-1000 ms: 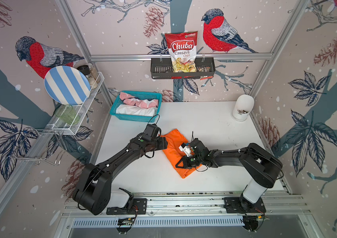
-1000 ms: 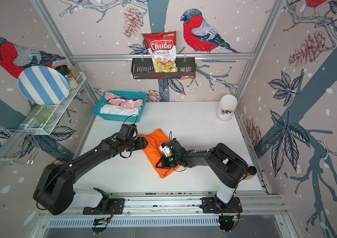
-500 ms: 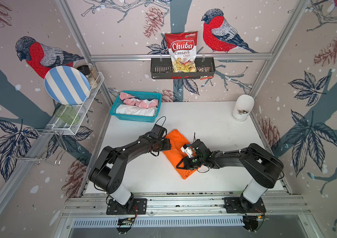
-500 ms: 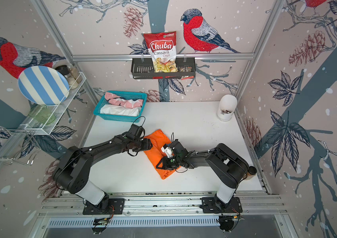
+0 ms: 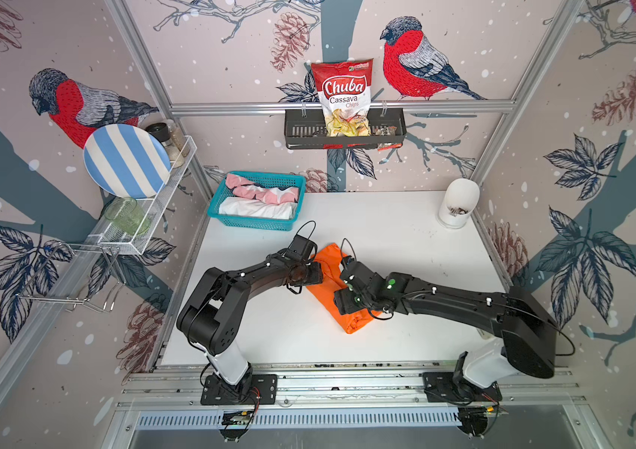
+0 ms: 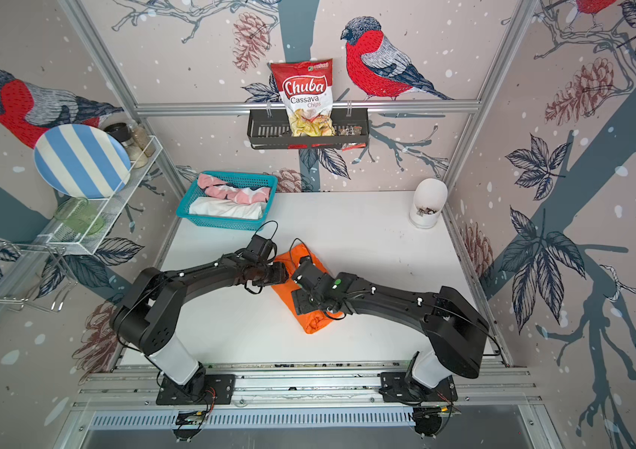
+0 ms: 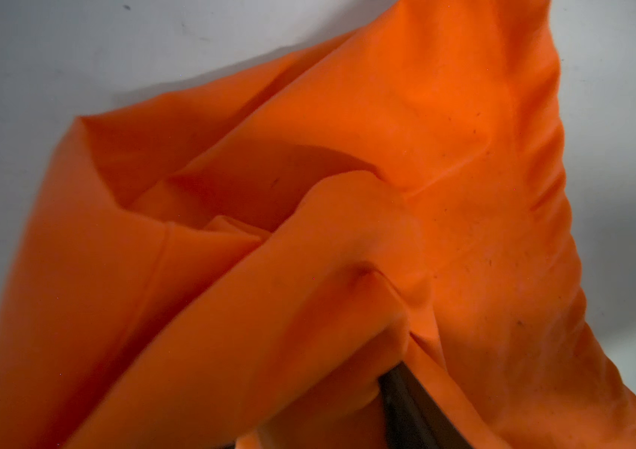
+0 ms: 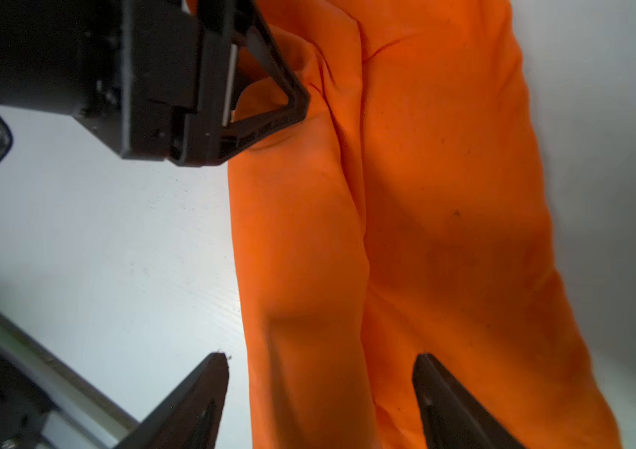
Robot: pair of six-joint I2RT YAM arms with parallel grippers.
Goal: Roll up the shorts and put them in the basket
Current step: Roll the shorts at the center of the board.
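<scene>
Teal basket point(image 5: 254, 224), striped plate point(image 5: 126, 161), cassava chips bag point(image 5: 343, 97), white cup point(image 5: 458, 202)

Orange shorts point(image 5: 351, 322), teal basket point(image 5: 254, 225), blue-striped plate point(image 5: 126, 161)

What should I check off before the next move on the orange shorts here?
1. Bright orange fabric shorts lie on the white table: ok.
2. Right hand open, one finger over the table, the other over the shorts: ok.
3. Left hand gripping the shorts: cannot tell; fabric drapes over one finger.
4. Tight roll formed: not ok; folds gape loosely.
5. Plain white shorts and pink printed shorts sit in the teal plastic basket, apart from both arms: ok.
</scene>
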